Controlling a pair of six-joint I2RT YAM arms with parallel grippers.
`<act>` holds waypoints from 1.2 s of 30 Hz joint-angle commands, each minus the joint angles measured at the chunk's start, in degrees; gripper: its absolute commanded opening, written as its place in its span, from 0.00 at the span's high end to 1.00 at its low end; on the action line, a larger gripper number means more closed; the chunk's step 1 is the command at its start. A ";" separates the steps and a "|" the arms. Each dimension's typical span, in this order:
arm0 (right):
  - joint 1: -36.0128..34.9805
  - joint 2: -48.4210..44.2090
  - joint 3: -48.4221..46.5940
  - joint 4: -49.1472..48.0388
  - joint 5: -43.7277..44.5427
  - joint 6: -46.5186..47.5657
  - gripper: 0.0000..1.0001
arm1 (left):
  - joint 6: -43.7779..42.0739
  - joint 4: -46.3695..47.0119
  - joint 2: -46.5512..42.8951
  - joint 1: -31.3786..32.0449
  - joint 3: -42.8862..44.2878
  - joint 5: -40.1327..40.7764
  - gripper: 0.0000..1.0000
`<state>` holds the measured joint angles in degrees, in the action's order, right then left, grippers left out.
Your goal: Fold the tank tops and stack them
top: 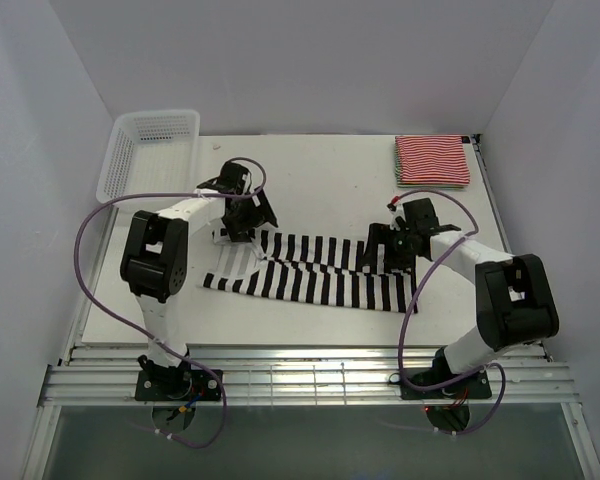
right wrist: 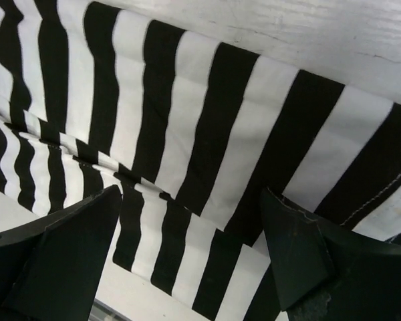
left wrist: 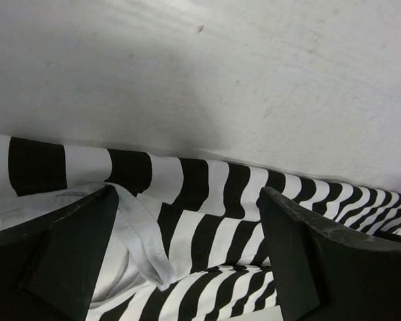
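The white table [top: 320,170] fills the middle of the overhead view, with white walls on three sides. Across its near half the black-and-white top [top: 320,280] lies flat in a long band running left to right. It looks doubled over along its length, with a back layer lying over a front one. Its left end shows a paler, mostly white patch.

The left arm [top: 155,260] reaches up from its base and bends over the left end of the band. The right arm [top: 500,300] does the same over the right end. A purple cable [top: 90,230] loops wide of each arm.

The mesh basket [top: 145,150] sits at the far left corner, well apart from the cloth. At the far right corner the red top [top: 432,160] lies folded into a neat square. I cannot tell whether anything lies under it.

The left gripper [top: 242,232] hangs just over the band's far left edge, its jaws spread wide and grasping nothing. In its wrist view the left gripper [left wrist: 187,221] has striped cloth below it, bare table beyond, and a white hem [left wrist: 144,234] curling between its two fingers [left wrist: 73,247].

The right gripper [top: 392,250] sits over the band's right end, likewise spread and holding nothing. In its own view the right gripper [right wrist: 190,200] looks down on broad stripes, with a folded edge [right wrist: 140,184] crossing between the fingers [right wrist: 301,247]. Whether the fingertips touch the cloth is unclear.
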<state>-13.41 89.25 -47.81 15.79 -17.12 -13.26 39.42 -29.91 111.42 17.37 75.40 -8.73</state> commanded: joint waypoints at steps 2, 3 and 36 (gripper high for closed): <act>-4.42 -4.08 6.23 -1.55 0.60 -3.17 0.10 | -2.24 1.70 10.21 0.30 7.64 -1.28 0.02; -5.56 -6.17 7.54 -1.64 0.69 -3.96 0.10 | -2.59 1.79 11.96 0.39 9.75 -3.46 0.02; -38.10 -10.93 -0.96 -1.47 1.13 -15.22 0.10 | -7.95 7.76 27.20 7.51 47.12 -13.41 0.02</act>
<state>-51.40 83.07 -44.82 11.79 -18.26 -29.36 33.21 -18.52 145.75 24.95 123.07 -23.09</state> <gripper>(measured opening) 0.900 0.978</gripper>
